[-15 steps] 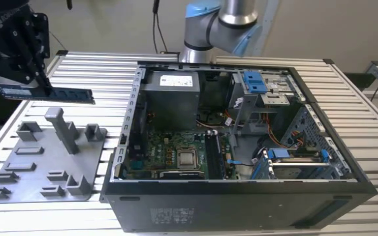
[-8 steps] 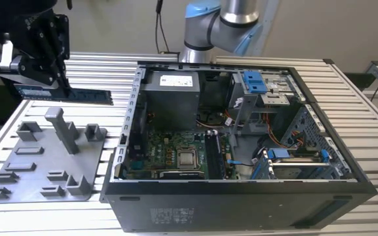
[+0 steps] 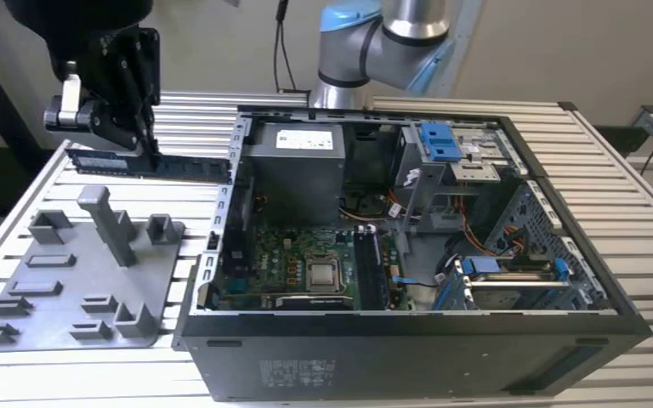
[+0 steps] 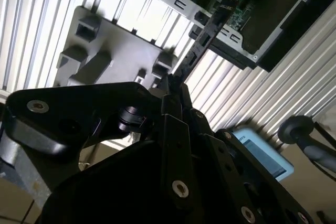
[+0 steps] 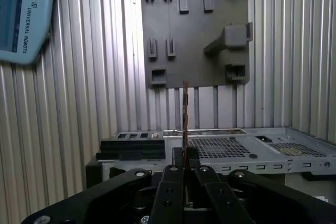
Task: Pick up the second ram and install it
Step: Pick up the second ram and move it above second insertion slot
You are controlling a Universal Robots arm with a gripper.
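Observation:
The second ram [image 3: 179, 165] is a long dark stick with a pale label, hanging level in the air above the slatted table, just off the open computer case's [image 3: 417, 340] wall on the exterior view's left. My gripper [image 3: 145, 146] is shut on it near its middle. Both wrist views show the stick edge-on, running out from between my fingers: second ram [image 5: 185, 109], gripper [image 5: 185, 156]; second ram [image 4: 202, 38], gripper [image 4: 176, 88]. Inside the case lies the green motherboard [image 3: 292, 263] with its silver processor [image 3: 324, 274] and dark memory slots [image 3: 369, 265] beside it.
A grey holder plate [image 3: 60, 293] with upright blocks lies on the table below the gripper, also the holder plate [image 5: 194, 30]. A blue-grey pendant [image 5: 21, 17] rests on the slats. Drive bays and cables [image 3: 474, 212] crowd the case's other side. The arm's base [image 3: 383, 42] stands behind the case.

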